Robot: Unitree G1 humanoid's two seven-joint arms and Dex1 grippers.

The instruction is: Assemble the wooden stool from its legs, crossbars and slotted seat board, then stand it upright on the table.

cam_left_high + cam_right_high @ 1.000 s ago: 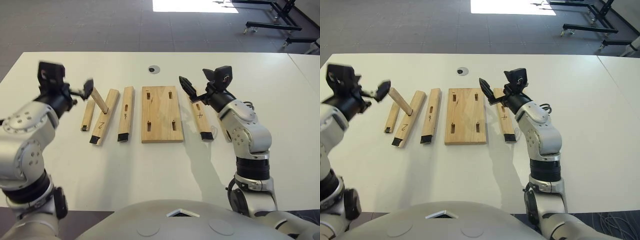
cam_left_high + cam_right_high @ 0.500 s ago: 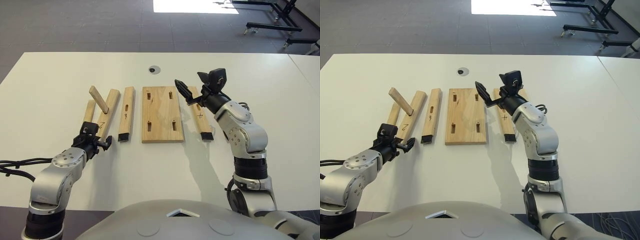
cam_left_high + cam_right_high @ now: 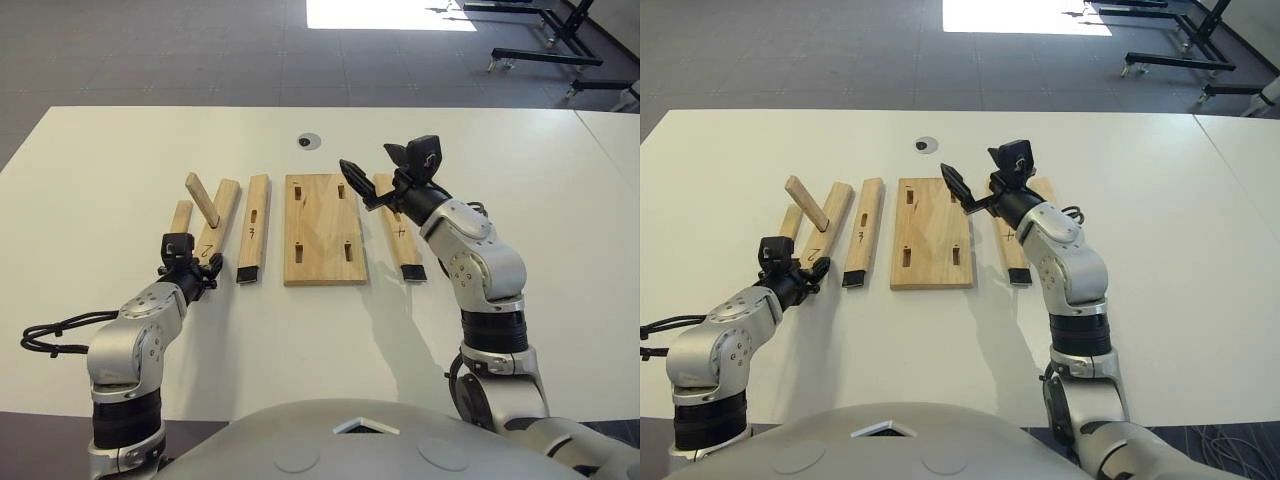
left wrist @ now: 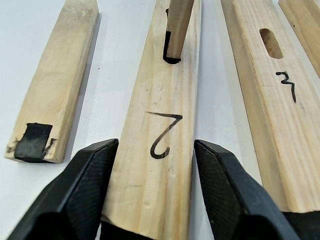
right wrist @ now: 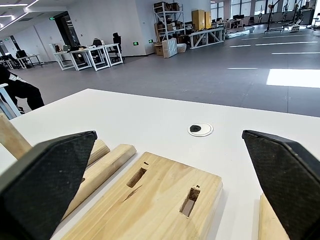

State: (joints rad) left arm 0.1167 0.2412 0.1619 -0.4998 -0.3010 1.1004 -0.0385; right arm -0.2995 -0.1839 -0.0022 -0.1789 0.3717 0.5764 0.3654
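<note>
The slotted seat board point(image 3: 323, 228) lies flat mid-table. Left of it lie the leg marked 3 point(image 3: 253, 225) and the leg marked 2 point(image 3: 213, 228), with a crossbar point(image 3: 201, 199) standing tilted in the slot of leg 2. A shorter piece point(image 3: 178, 221) lies further left, and another leg point(image 3: 400, 228) lies right of the board. My left gripper point(image 4: 152, 200) is open low over the table, its fingers point(image 4: 75, 200) on either side of leg 2's near end. Above the board's far right corner hovers my right gripper point(image 3: 368, 172), wide open and holding nothing.
A round grommet point(image 3: 309, 140) sits in the table beyond the board. A black cable point(image 3: 50, 335) loops beside my left arm. Bare tabletop point(image 3: 300, 330) stretches in front of the parts. Metal frames point(image 3: 560, 50) stand on the floor beyond the table.
My left arm has swung down from the far left and come forward to leg 2's near end. The right gripper has drifted slightly left over the seat board.
</note>
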